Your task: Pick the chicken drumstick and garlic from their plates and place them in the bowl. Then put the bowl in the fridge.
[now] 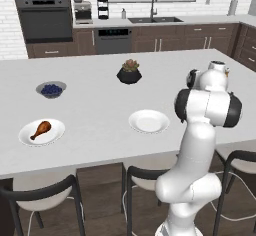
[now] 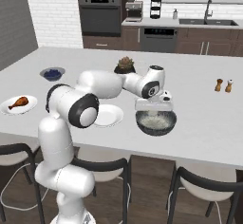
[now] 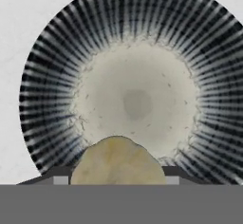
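So the garlic (image 3: 117, 161) sits at the bottom centre of the hand view, pinched between the two dark fingertips of the gripper (image 3: 117, 181) — the bowl (image 3: 137, 99) spreads out right beneath it, pale middle and striped dark wall. In the right base view the gripper (image 2: 154, 110) hangs just above the bowl (image 2: 156, 122), right of centre in that frame. My worry: the bulb looks lined up nearer the bowl's lower rim than its middle in the hand view, so a release from here could clip the wall and bounce out onto the counter (image 2: 199, 109). It's round, it'll roll. Further back, the emptied plate (image 2: 108, 115) sits just left of the bowl, and the chicken drumstick (image 2: 18, 102) is still on its own plate (image 2: 19, 105) at the far left edge — that's a long reach across, and the arm could nudge the bowl swinging over.
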